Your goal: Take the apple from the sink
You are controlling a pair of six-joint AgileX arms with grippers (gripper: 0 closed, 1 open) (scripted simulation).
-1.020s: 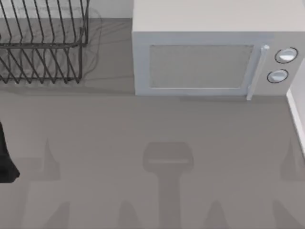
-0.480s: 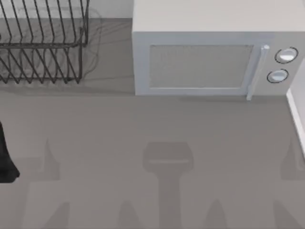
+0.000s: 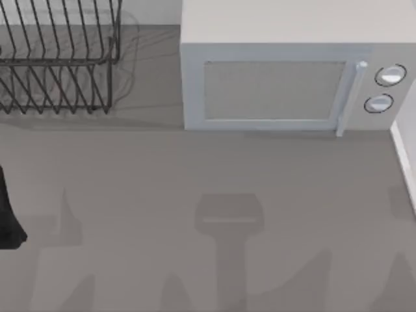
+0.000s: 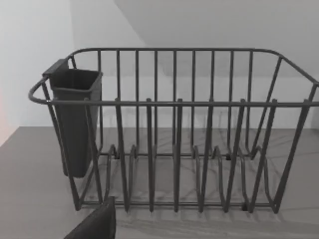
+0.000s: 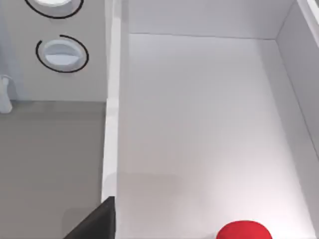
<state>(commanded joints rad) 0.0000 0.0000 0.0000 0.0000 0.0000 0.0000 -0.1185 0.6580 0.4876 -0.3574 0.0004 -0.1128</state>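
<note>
A dark tip of the right gripper juts into the right wrist view, over the sink's white rim. Whether this gripper is spread or closed cannot be told, and nothing is seen held in it. It hangs above the edge of the sink, apart from the apple. The apple is a bright red ball lying on the sink's pale floor, partly cut off by the frame, with nothing touching it. Past the rim lie the grey table and the microwave's front with its round knobs.

The left gripper likewise shows as one dark tip in the left wrist view, and whether it is wide or closed cannot be told. It faces the wire dish rack, which stands upright on the table with a dark cutlery cup hung on one end wall.

The top view gives the layout that the wrist views lack. The dish rack sits at the table's far left, and the microwave is beside it to the right, door shut and handle next to the knobs. The sink's rim is a white strip at the right edge. A black part of the left arm sits at the left edge. The microwave stands close beside the sink.
</note>
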